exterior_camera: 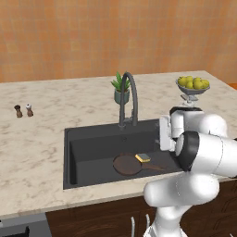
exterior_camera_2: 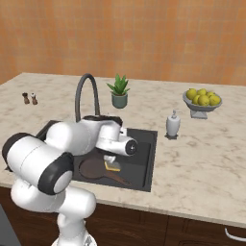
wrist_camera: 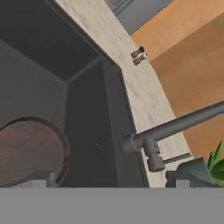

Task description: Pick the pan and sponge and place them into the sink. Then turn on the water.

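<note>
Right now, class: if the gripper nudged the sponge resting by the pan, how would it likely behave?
The sponge is a small flat block, so it would probably slide, not roll. It looks light and soft. It lies at the pan's rim inside the sink, so it might tilt or slip off.

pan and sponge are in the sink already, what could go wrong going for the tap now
1. The faucet lever is a thin bar beside the neck; the open gripper might miss it or push the spout.
2. The potted plant stands just behind the faucet and may get knocked.
3. The sponge sits on the pan rim in the sink and could slip.
</note>
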